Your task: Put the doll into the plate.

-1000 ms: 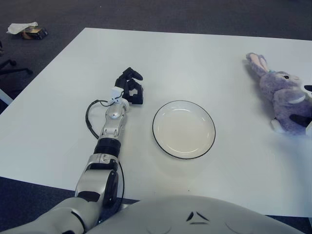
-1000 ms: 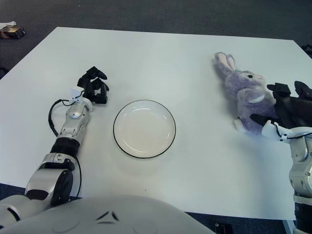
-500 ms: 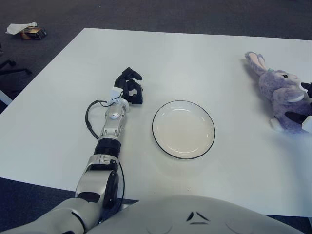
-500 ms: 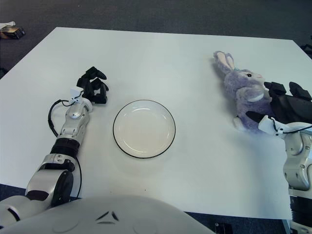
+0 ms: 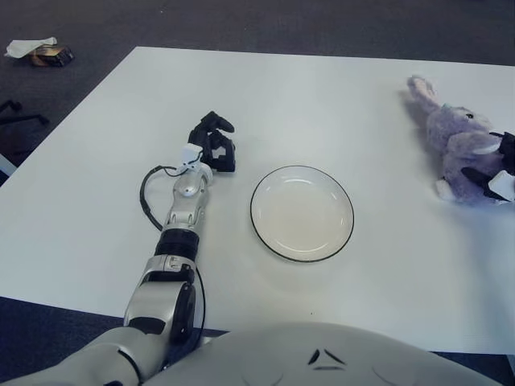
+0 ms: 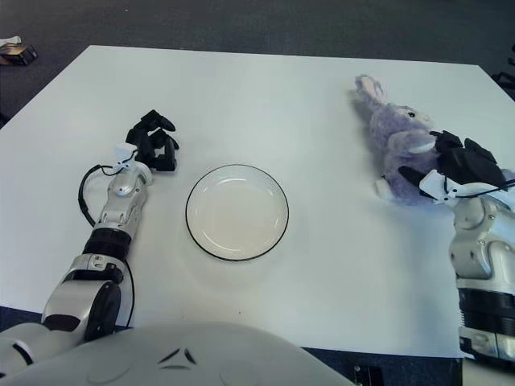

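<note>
My right hand (image 6: 452,163) is pressed against the purple rabbit doll (image 6: 394,145) at the right side of the white tabletop (image 6: 322,88), fingers spread open at its side. The plate (image 6: 236,212), white with a dark rim, sits well apart near the middle. My left hand (image 6: 153,141) rests curled on the tabletop left of the plate, holding nothing.

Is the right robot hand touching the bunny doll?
Touching. Right eye view shows the right robot hand pressed against the purple bunny doll, black fingers overlapping its side.
</note>
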`<control>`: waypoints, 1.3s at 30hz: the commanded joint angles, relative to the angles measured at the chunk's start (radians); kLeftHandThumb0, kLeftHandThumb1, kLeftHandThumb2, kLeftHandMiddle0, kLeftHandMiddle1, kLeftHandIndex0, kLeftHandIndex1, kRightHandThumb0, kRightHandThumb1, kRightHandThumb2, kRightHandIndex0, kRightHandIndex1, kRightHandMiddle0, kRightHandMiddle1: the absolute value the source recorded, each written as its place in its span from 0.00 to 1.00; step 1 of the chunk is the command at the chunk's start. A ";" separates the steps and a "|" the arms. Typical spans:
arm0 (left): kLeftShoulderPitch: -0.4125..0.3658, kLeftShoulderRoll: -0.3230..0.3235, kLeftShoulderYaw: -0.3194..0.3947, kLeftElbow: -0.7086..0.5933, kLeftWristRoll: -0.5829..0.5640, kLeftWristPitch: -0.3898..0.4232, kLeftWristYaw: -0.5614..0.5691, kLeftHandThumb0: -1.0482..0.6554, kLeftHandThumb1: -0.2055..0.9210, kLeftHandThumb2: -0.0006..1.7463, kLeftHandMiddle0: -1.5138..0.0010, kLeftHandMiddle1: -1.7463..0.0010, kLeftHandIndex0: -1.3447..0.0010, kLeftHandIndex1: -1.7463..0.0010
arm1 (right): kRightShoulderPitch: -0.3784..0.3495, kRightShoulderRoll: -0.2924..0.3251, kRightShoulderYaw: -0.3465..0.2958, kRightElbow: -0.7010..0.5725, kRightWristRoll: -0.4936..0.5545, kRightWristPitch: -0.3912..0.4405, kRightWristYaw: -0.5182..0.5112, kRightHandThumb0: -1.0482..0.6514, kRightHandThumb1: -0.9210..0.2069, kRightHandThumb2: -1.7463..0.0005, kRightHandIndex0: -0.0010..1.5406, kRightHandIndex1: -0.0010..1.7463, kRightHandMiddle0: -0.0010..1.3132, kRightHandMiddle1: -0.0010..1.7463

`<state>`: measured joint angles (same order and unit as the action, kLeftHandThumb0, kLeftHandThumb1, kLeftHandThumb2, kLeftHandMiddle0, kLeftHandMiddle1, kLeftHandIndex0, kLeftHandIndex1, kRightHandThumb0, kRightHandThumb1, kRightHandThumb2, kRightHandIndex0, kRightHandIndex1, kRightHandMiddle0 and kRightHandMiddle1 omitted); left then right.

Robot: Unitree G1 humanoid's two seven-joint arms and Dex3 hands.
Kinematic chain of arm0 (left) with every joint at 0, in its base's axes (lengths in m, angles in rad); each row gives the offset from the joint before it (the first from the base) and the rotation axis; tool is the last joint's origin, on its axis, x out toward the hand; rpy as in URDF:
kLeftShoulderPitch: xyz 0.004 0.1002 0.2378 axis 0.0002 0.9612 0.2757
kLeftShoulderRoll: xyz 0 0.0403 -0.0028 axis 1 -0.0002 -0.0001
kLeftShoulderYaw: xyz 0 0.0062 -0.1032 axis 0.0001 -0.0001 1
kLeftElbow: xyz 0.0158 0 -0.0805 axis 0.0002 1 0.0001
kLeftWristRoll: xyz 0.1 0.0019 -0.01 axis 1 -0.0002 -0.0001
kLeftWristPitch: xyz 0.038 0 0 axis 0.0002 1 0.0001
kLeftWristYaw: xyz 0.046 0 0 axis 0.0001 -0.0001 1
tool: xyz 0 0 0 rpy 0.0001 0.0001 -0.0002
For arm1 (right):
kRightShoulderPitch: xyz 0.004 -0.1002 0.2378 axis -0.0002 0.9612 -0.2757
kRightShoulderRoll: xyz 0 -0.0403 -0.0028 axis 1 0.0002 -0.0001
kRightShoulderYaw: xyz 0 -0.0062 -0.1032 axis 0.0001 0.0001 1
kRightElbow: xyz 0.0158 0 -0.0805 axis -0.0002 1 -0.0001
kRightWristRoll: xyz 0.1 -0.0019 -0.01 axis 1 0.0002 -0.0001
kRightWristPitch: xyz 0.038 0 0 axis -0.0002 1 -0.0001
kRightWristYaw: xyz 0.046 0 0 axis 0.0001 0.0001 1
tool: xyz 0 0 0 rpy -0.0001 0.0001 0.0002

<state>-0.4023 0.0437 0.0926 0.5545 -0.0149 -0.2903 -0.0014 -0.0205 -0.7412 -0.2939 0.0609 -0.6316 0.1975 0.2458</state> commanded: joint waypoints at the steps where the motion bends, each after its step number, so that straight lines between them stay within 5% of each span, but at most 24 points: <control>1: 0.040 -0.009 0.001 0.034 -0.006 0.028 0.003 0.61 0.27 0.90 0.56 0.00 0.52 0.00 | -0.025 0.039 0.025 0.059 0.071 0.021 0.011 0.01 0.00 0.58 0.04 0.02 0.00 0.23; 14: 0.044 -0.010 0.000 0.031 -0.004 0.015 0.007 0.61 0.26 0.91 0.56 0.00 0.51 0.00 | -0.093 0.083 0.041 0.141 0.197 0.130 -0.016 0.03 0.00 0.57 0.02 0.02 0.00 0.21; 24: 0.049 -0.014 -0.002 0.016 0.000 0.031 0.016 0.61 0.26 0.91 0.56 0.00 0.51 0.00 | -0.245 0.130 0.097 0.354 0.223 0.169 -0.111 0.07 0.00 0.63 0.03 0.03 0.00 0.20; 39: 0.059 -0.018 -0.006 -0.002 0.000 0.027 0.022 0.61 0.25 0.92 0.55 0.00 0.50 0.00 | -0.275 0.147 0.164 0.427 0.194 0.208 -0.230 0.10 0.00 0.65 0.08 0.07 0.00 0.39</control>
<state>-0.3876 0.0344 0.0892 0.5280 -0.0171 -0.2873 0.0133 -0.3341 -0.6380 -0.1771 0.4341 -0.4381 0.3702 0.0198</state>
